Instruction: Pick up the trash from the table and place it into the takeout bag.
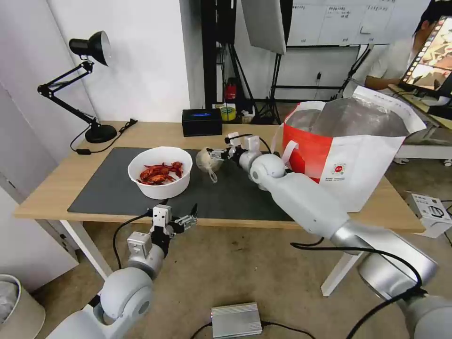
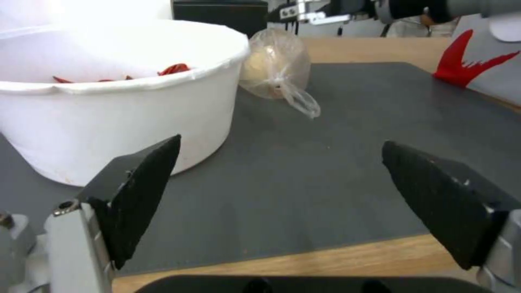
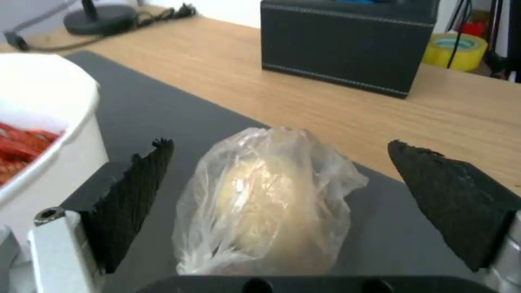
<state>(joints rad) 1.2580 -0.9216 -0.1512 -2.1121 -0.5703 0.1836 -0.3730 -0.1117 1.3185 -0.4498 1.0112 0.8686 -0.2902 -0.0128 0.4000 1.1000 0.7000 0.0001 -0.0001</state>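
Right now the right gripper (image 3: 279, 191) is spread wide, with the knotted clear bag (image 3: 268, 203) sitting between its two black fingers (image 3: 130, 203). The fingers are on each side of the bag and do not touch it. The bag lies on the dark grey mat (image 1: 113, 188) of the table (image 1: 52, 183), just beside the white bowl of red crayfish shells (image 1: 160, 172), at about 2 o'clock from the bowl. The takeout bag (image 1: 351, 150) stands at about 3 o'clock from the knotted bag, near the right end of the table. The left gripper (image 1: 181, 217) is spread open too, holding nothing. It hangs at the near table edge, at about 6 o'clock from the bowl.
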